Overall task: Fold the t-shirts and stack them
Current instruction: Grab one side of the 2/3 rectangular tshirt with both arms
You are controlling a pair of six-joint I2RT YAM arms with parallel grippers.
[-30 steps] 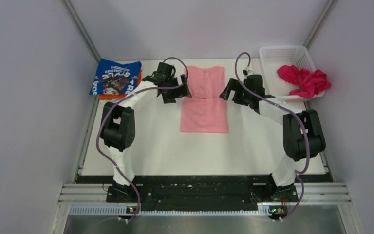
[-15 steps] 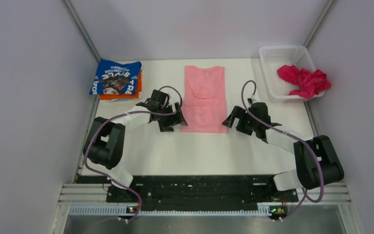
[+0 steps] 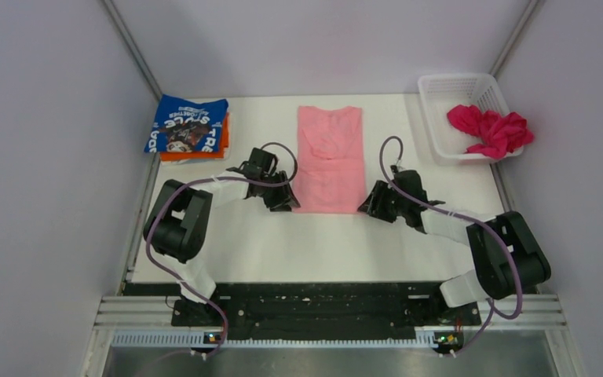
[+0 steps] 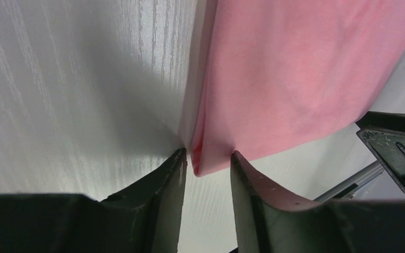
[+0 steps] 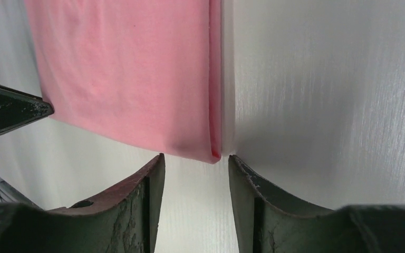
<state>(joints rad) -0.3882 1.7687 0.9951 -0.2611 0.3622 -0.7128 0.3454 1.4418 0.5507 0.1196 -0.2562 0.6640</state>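
Limp, light pink shirt (image 3: 330, 169): pinch its corners, lying between the released fingers of left tool (image 4: 205, 158) and right tool (image 5: 195, 161).

Pink t-shirt (image 3: 329, 161) flat on desk (image 3: 322, 247) — left gripper (image 3: 288, 203) at its near-left corner, right gripper (image 3: 368, 208) at near-right corner.

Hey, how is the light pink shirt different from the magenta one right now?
The light pink shirt lies flat on the table, smoothed into a long rectangle; the magenta shirt is a crumpled heap. The pink one is mid-table with the left claw and right claw open at its near corners; the magenta one sits in the white basket, spilling over its rim. Neither is on the folded stack.
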